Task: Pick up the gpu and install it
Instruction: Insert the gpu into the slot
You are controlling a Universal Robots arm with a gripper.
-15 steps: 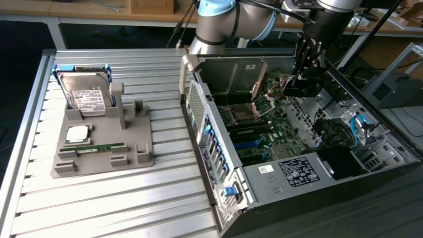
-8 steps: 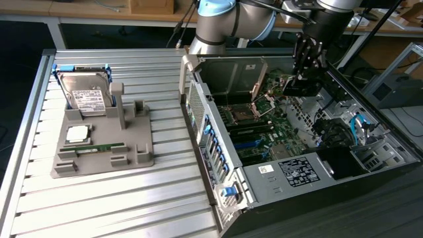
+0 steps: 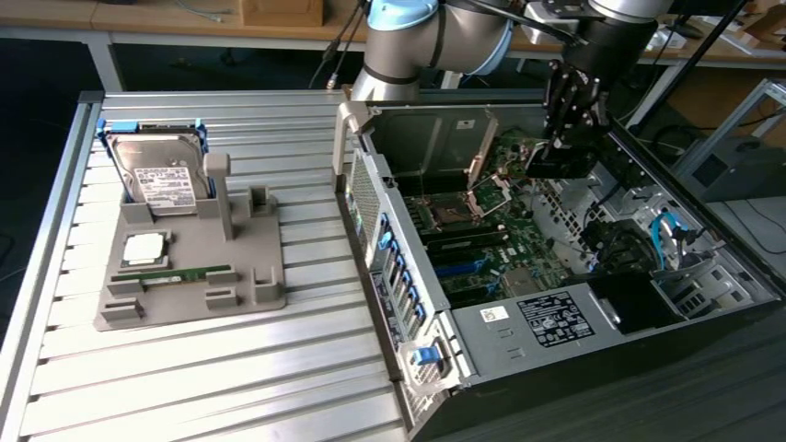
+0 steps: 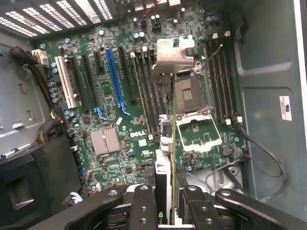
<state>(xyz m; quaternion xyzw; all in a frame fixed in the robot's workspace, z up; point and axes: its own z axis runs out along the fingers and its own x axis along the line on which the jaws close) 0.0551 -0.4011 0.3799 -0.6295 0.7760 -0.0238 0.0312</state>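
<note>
Fingers [image 4: 144, 201] of the pincer [image 4: 168, 203] are clenched on the gpu [image 4: 163, 165], which stands edge-on between them with silver metal showing along its edge. Pincer and card hang inside the open computer case [image 3: 516, 322], over the motherboard [image 4: 110, 96], in line with the gap between the long black slots and the open CPU socket [image 4: 192, 96]. Outside the case, on the desk [image 3: 184, 387], a grey holder [image 3: 258, 285] carries a hard drive [image 3: 160, 175] and a RAM stick [image 3: 172, 274].

A grey parts holder [image 3: 252, 290] and an open computer case [image 3: 364, 198] are carried side by side on the slatted metal counter [image 3: 221, 387].
</note>
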